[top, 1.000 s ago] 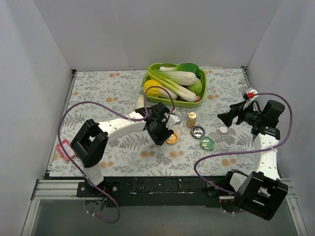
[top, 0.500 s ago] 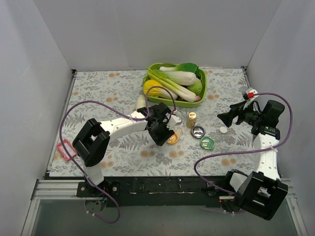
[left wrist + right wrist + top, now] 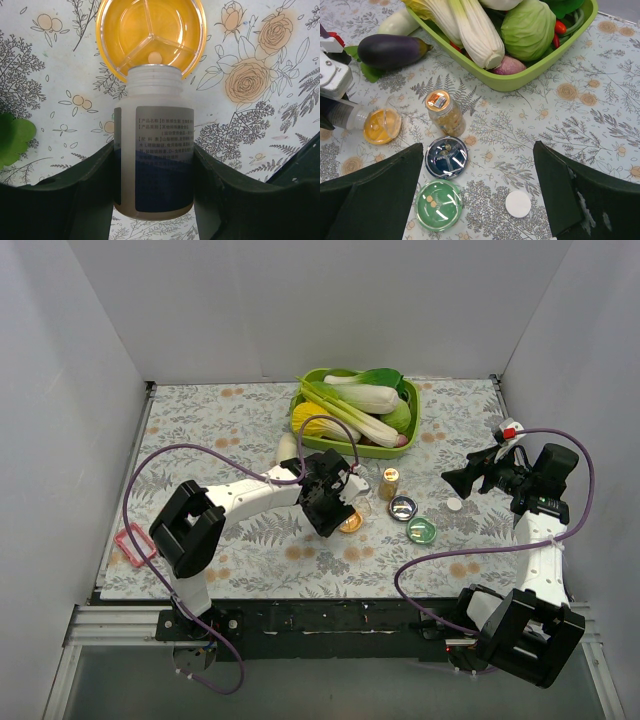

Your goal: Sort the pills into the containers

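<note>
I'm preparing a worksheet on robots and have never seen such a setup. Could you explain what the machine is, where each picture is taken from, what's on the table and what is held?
The machine is a left arm and a right arm, bolted to a table. One picture looks down from above; the other two come from a camera on each wrist. The left gripper holds an uncapped bottle, its mouth at the orange dish, which has one pill. The right gripper hangs open and empty; its camera sees a blue dish, a green dish with pills, a pill jar and a white cap. Farther back sit a tray of vegetables and an eggplant.
</note>
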You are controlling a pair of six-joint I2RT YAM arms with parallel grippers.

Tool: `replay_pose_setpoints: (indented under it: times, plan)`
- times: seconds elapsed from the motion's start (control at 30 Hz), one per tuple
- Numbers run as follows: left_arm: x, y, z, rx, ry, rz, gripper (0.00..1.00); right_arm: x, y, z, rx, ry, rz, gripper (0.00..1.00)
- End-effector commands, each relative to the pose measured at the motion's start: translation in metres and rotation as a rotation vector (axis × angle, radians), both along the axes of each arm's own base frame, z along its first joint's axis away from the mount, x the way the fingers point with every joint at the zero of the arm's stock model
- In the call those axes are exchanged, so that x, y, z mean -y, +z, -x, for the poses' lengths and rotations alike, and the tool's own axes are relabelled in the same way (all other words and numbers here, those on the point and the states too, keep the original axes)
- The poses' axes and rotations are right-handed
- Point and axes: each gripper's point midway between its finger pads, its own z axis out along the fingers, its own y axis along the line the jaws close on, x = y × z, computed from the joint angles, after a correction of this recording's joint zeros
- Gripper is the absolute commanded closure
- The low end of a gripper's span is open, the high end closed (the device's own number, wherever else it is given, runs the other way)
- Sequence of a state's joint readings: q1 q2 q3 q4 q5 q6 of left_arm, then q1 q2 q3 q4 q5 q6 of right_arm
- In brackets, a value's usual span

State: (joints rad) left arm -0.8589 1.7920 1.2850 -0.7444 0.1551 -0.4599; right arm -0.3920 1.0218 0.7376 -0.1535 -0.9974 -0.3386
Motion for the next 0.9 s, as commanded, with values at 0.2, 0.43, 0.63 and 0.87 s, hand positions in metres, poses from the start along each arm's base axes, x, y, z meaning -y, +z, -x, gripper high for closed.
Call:
replay_pose_setpoints:
  times: [0.2, 0.43, 0.63, 0.87]
  plan:
    - [0.0082, 0.0158, -0.0075, 0.042, -0.01, 0.016, 1.0, 0.0018, 0.0039, -0.0021, 0.023, -0.004, 0.003, 0.02]
    - [0.0083, 0.015, -0.0068, 0.044, -0.011, 0.018, 1.0, 0.0018, 0.0039, -0.0021, 0.023, -0.004, 0.003, 0.02]
    - [0.0091, 0.0176, -0.0073, 0.043, -0.009, 0.018, 1.0, 0.0023, 0.0045, -0.0023, 0.024, -0.005, 0.004, 0.02]
    - [0.0081, 0.0162, -0.0065, 0.039, -0.007, 0.0, 1.0, 0.0022, 0.0039, -0.0021, 0.023, -0.005, 0.003, 0.02]
